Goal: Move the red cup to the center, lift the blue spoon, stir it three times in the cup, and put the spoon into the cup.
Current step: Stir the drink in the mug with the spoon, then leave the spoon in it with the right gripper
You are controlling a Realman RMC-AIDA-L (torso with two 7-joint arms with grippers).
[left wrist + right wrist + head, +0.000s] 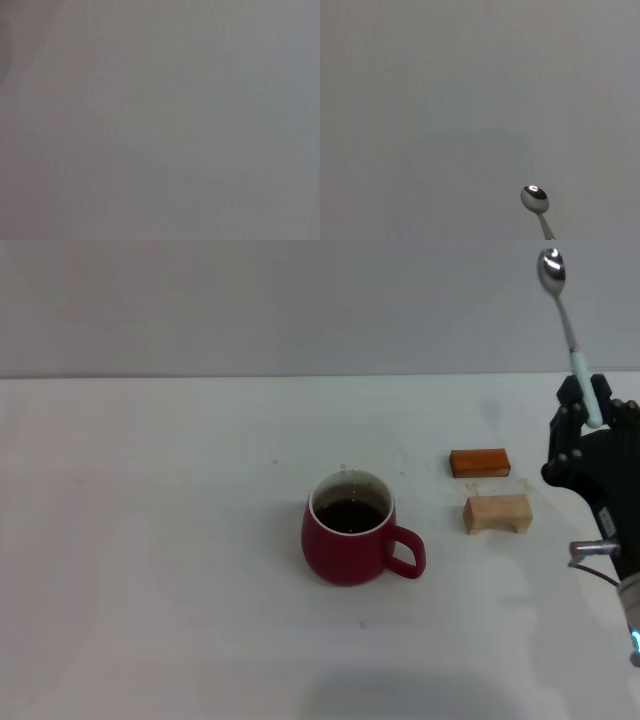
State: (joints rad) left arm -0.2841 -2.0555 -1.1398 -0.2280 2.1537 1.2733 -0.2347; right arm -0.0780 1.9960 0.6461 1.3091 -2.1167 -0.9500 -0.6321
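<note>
The red cup (346,545) looks glazed ceramic, glossy; the blue spoon (572,338) has a polished metal bowl; two blocks (480,462) (497,513) look wooden; the table (150,540) is matt

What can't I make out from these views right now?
- Left gripper: out of the head view; the left wrist view shows only blank grey.
- Right gripper: cut by the head view's right edge; absent from its own wrist view.
- Blue spoon: handle cut off by the right wrist view's edge.
- Red cup: liquid depth hidden inside.
</note>
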